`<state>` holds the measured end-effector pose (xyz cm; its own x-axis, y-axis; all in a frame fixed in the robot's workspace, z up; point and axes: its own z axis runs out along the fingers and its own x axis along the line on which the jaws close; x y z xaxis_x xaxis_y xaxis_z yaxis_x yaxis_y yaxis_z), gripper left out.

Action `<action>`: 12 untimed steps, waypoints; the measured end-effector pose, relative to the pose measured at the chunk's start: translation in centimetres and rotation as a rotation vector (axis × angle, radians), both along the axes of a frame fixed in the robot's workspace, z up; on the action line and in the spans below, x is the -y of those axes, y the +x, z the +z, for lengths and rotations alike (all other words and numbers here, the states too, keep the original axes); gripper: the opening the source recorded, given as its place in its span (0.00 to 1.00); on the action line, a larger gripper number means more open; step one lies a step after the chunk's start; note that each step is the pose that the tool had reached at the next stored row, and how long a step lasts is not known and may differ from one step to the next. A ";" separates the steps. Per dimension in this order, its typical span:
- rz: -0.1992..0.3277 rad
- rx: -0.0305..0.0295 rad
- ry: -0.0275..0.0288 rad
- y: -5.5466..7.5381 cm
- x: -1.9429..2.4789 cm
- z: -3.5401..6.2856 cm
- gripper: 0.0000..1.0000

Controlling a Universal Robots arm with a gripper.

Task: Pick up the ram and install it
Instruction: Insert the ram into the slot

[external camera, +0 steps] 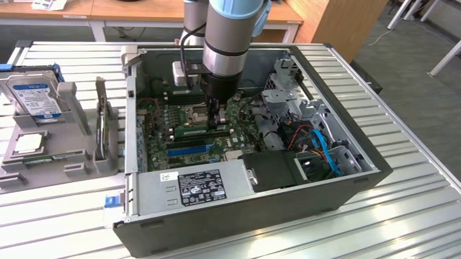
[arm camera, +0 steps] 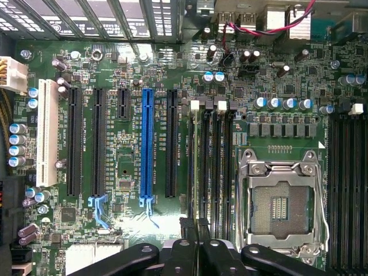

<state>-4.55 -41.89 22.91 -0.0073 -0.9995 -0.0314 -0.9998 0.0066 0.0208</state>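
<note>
The ram (external camera: 194, 130), a narrow green stick, stands on edge across the motherboard inside the open computer case (external camera: 360, 178), just in front of the empty processor socket (external camera: 189, 113). My gripper (external camera: 215, 120) reaches straight down onto it, fingers shut on its upper edge. In the wrist view the shut gripper (arm camera: 194, 230) hangs over the black memory slots (arm camera: 210, 167) beside the socket (arm camera: 280, 201). The ram is edge-on between the fingertips (arm camera: 185, 225) and hard to make out. I cannot tell whether it sits fully down in a slot.
A silver power supply (external camera: 194, 186) fills the case's near side; drive cages and blue cables (external camera: 324, 145) crowd the exterior view's right. On the exterior view's left, a grey holder (external camera: 72, 167) carries a hard drive (external camera: 32, 97), a square silver chip (external camera: 29, 143) and an upright card (external camera: 101, 127).
</note>
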 end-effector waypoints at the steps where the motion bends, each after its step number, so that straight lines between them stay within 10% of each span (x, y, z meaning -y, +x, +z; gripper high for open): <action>1: 0.000 -0.0001 -0.0003 0.0 0.00 0.00 0.12; 12: 0.000 0.0000 0.0000 0.0 0.00 -0.11 0.12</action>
<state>-4.54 -41.89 22.79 -0.0073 -0.9995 -0.0314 -0.9998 0.0066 0.0208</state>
